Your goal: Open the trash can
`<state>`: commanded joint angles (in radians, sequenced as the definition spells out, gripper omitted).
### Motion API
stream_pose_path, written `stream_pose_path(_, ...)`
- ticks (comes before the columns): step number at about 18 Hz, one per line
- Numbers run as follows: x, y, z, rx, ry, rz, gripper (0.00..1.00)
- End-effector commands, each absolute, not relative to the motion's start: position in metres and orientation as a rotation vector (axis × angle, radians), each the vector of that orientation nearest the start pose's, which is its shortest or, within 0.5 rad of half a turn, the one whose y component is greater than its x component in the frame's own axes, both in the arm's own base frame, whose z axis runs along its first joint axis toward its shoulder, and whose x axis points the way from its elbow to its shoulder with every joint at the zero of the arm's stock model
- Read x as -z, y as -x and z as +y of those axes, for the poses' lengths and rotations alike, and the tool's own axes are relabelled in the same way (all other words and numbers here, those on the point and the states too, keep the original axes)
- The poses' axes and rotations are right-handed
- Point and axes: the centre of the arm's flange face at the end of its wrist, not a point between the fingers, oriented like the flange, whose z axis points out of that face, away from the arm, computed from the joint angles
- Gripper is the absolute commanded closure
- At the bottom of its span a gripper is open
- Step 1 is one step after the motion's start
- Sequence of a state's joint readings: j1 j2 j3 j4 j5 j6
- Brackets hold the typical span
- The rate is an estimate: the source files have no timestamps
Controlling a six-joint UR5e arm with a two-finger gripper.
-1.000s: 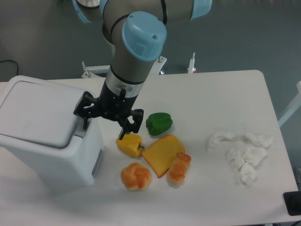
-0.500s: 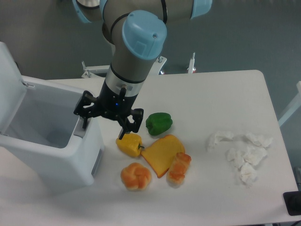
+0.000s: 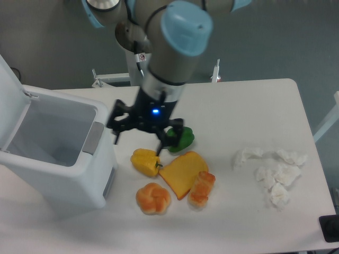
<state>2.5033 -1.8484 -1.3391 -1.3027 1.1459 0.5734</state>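
Trash can [image 3: 55, 164]: we see it at the table's left, lid [image 3: 9, 103] upright, open.
Gripper [image 3: 139, 138]: fingers spread, holding nothing, beside the bin's grey tab [image 3: 93, 138].
Risk: none for now from the yellow pepper [image 3: 145, 161] or green pepper [image 3: 180, 138] far below.

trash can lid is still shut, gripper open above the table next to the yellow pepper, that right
Not quite. The camera view shows the trash can with its lid swung up and the inside of the bin exposed, so it is open, not shut. The gripper is open above the table, but high up, not next to the yellow pepper.
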Motion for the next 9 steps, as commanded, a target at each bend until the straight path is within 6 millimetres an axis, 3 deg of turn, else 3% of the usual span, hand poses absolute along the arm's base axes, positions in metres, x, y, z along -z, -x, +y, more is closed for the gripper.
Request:
stream_pose_path(2,-0.472,0.425,0.505,0.151,2.663,-0.3,0.0)
stream_pose_path(5,-0.45,0.455,0.473,0.065,2.734,-0.126,0.0)
stream_pose_path(9,-0.422,0.481,0.437,-0.041,2.83,0.246,0.0)
